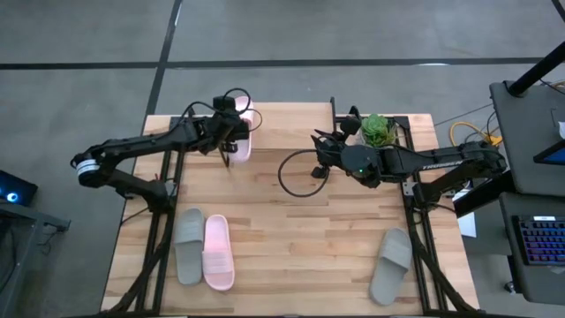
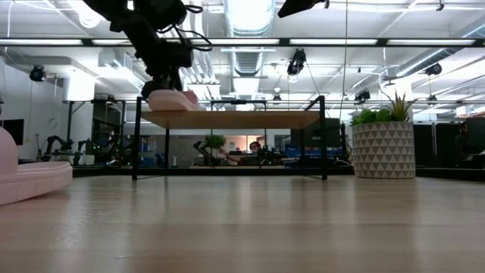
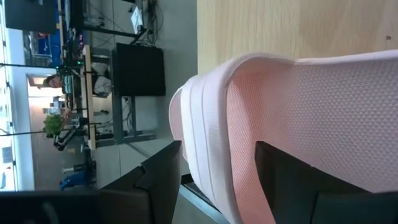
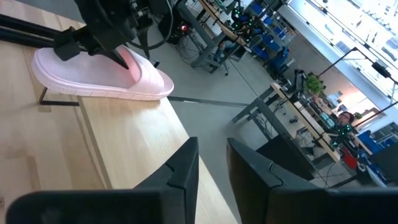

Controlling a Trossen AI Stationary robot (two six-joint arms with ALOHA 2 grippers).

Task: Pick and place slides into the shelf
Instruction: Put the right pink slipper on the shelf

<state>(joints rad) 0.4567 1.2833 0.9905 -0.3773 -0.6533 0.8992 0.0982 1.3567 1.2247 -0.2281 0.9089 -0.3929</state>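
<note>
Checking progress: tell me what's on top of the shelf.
One pink slide lies on the shelf at its left end, the left end effector on it. Its far side is hidden. Nothing else shows there.

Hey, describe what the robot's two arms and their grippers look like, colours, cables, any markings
Both arms are dark, nearly black, jointed links. The left arm has a white band near its base end and thin black cables along its wrist. The right arm shows a small green light near its wrist, pale lettering on one link and a black cable looping beside it. The right gripper has flat, angular black fingers.
</note>
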